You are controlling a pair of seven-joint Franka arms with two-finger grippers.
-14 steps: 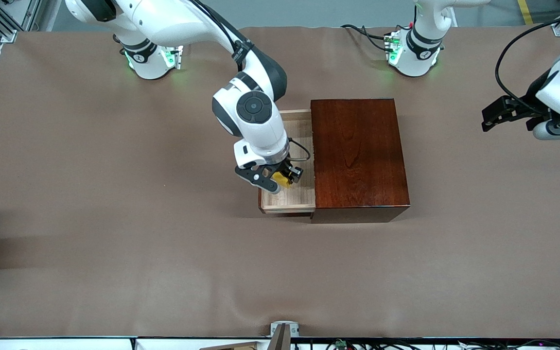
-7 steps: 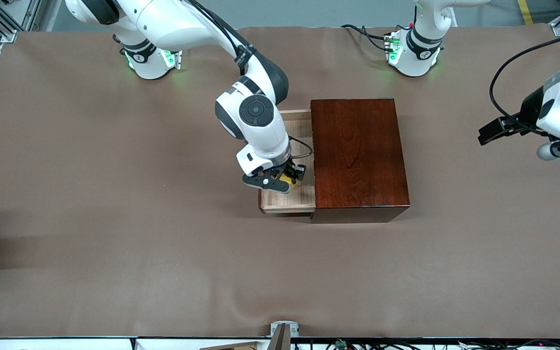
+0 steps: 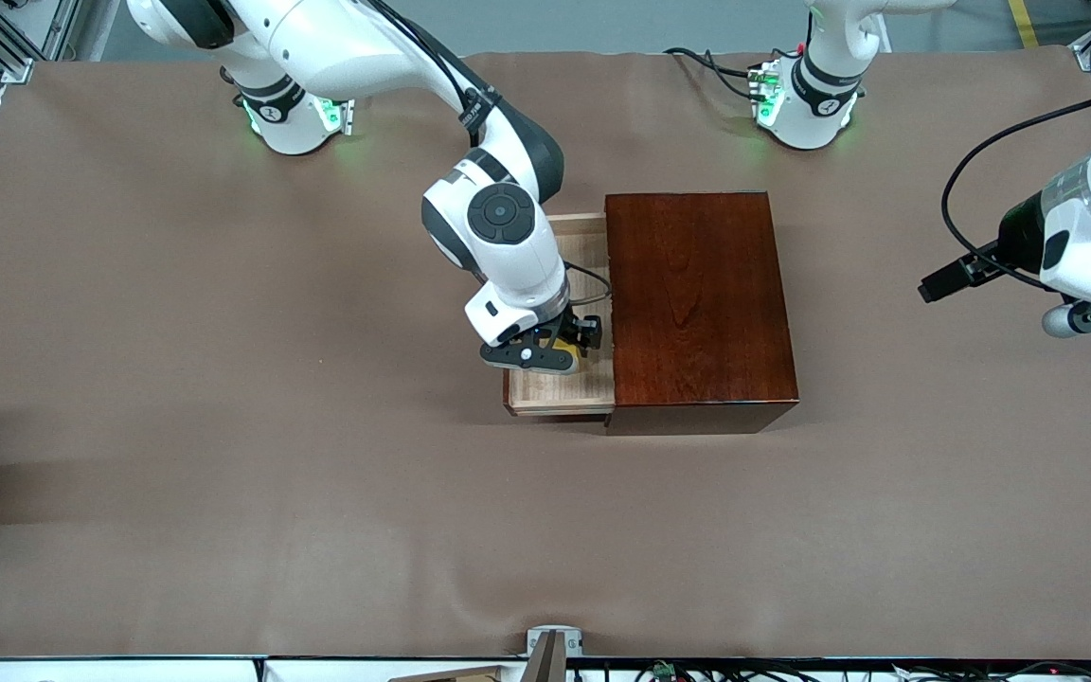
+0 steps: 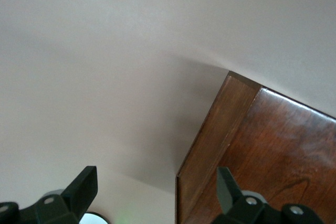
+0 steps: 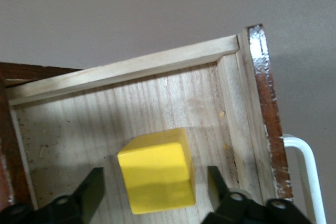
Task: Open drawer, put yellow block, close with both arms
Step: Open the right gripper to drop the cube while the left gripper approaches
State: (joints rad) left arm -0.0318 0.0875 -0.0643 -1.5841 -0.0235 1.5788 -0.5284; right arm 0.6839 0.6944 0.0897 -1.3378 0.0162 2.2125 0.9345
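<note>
Step in hand: block release inside the open drawer; closing is not yet begun.

The right tool (image 3: 560,349) is above the drawer (image 3: 560,393), fingers (image 5: 90,190) spread wide and clear of both sides of the yellow block (image 5: 157,169), which rests on the drawer floor, gripping nothing. The drawer projects from the wooden box (image 3: 697,303) near the desk (image 3: 223,426) centre, toward the right arm's end. The left tool (image 4: 157,192) waits over the desk's left-arm edge, fingers apart and empty. Next move, as judged: lift the right tool clear, then bring both tools to the drawer front and push squarely.
</note>
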